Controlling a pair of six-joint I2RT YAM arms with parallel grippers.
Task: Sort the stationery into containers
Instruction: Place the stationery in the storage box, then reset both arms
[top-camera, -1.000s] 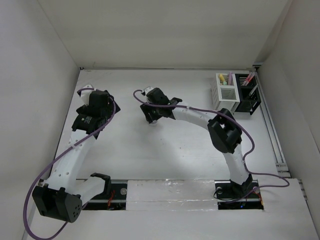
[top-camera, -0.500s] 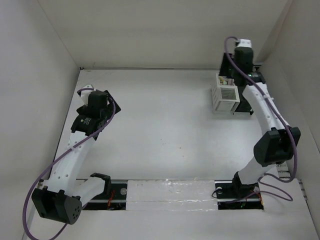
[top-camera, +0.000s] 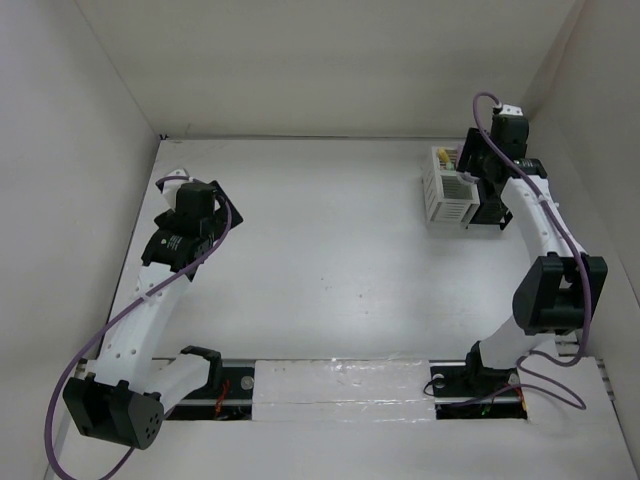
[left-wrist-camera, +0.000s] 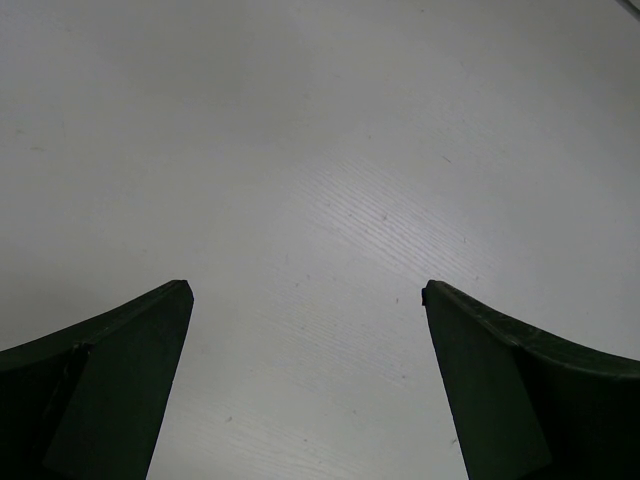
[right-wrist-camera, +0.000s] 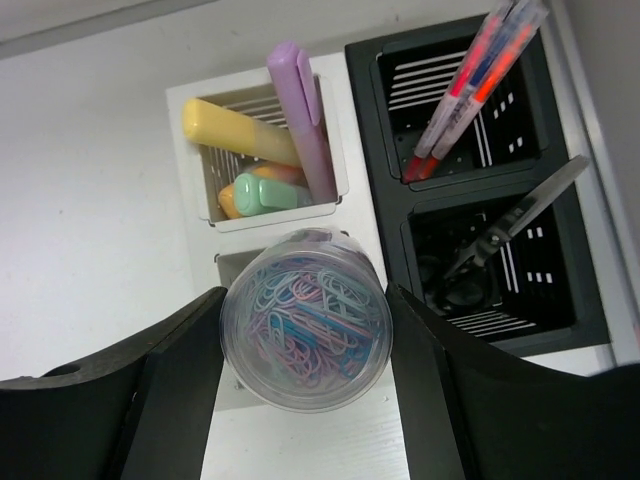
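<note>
R claw (right-wrist-camera: 305, 300) grips clear tub of paper clips (right-wrist-camera: 305, 340), jaws part-spread round it. Just beyond claw: white organizer (right-wrist-camera: 196, 190) w/ highlighters (right-wrist-camera: 235, 130). Black organizer (right-wrist-camera: 450, 192) to claw's right w/ pens (right-wrist-camera: 470, 80), scissors (right-wrist-camera: 520, 210). L claw (left-wrist-camera: 305, 290) wide open over counter (left-wrist-camera: 320, 150).

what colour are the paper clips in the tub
Pastel pink, blue and purple paper clips in the tub; right wrist view.

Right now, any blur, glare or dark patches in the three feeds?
Top external: soft, even light, sharp, hardly any shadow and no glare. Left wrist: the fingers read near-black and soft-edged, while the table is evenly lit with its grain visible. Right wrist: the paper-clip jar is in focus; the black organizer wells are dark, so the scissors fade out toward the bottom.
</note>
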